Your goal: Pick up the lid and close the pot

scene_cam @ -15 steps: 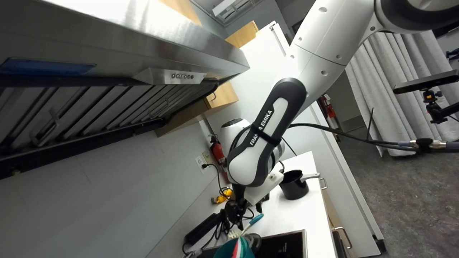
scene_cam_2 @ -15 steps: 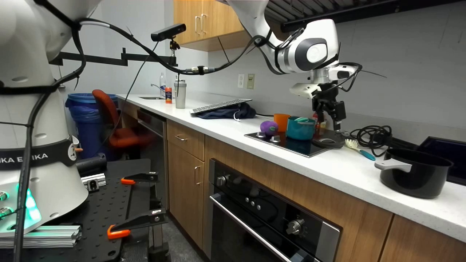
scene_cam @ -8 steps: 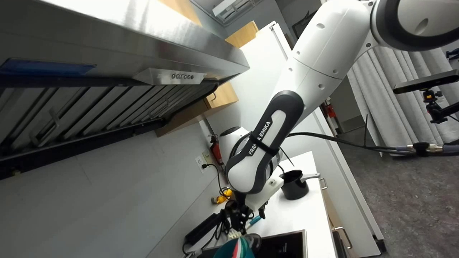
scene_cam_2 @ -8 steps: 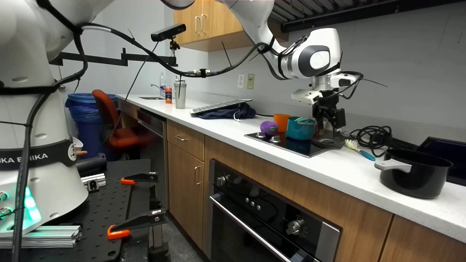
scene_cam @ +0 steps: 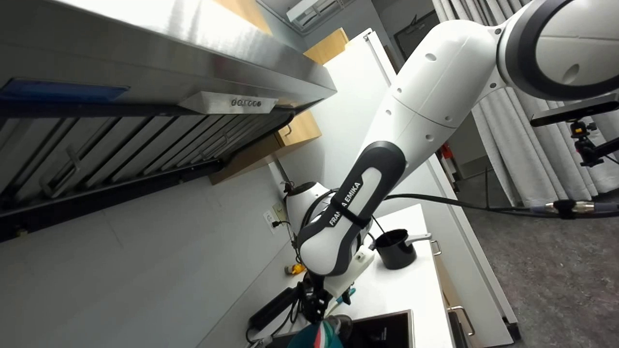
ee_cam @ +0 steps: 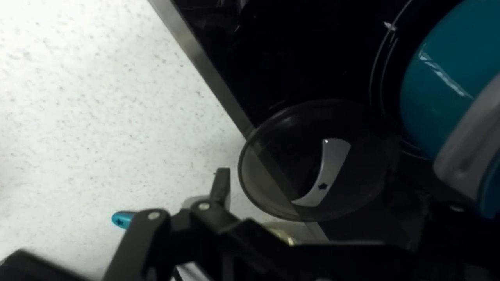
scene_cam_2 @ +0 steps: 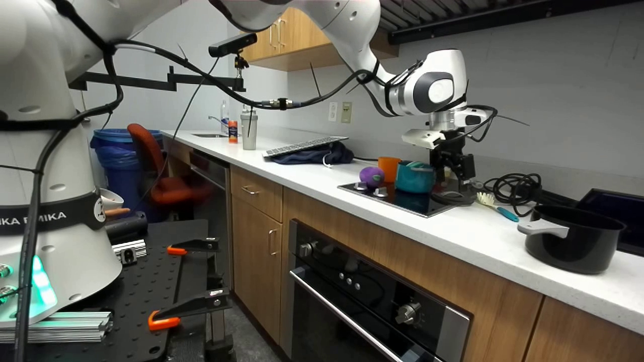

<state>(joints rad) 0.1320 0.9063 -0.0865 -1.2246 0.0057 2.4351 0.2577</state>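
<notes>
Tool point(scene_cam_2: 454, 178): spread wide, gripping nothing, above round, transparent, grey-handled lid point(ee_cam: 300, 164). Pot point(scene_cam_2: 573, 251): black, round, smooth, grey-handled, upright on white, speckled bench point(ee_cam: 97, 117). Cooktop point(ee_cam: 304, 58): black, glossy, metal-edged.

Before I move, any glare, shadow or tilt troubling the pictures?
Wrist view: the lid fades into the dark cooktop on the side nearest the teal pot, which carries a glare streak; in an exterior view, the picture is tilted and the range hood shines.

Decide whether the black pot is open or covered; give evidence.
Open: the pot shows a bare rim in both exterior views; the lid lies partly on the stove.
</notes>
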